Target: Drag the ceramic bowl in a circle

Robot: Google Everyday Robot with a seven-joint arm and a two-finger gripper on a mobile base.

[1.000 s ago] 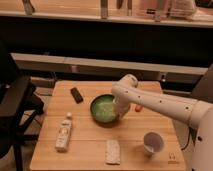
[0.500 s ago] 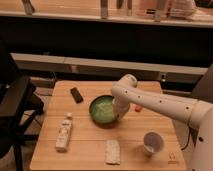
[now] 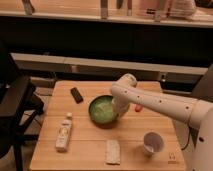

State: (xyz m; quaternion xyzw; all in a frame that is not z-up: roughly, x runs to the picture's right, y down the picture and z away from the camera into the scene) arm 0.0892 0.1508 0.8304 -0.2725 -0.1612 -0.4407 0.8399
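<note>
Resting claw [image 3: 119, 107] at round green bowl [image 3: 101, 110]

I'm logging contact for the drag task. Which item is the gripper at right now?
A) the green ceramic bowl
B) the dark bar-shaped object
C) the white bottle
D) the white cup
A: the gripper is down at the right rim of the ceramic bowl, with its fingers shut, and the arm reaches in from the right.

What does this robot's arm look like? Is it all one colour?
Mostly, yes: the arm is a smooth white tube with thick rounded joints, widening toward the shoulder at the right. A dark cable and a row of small dark dots show. Its end effector sits at the right rim of the round green ceramic bowl, largely hidden behind the last joint.
</note>
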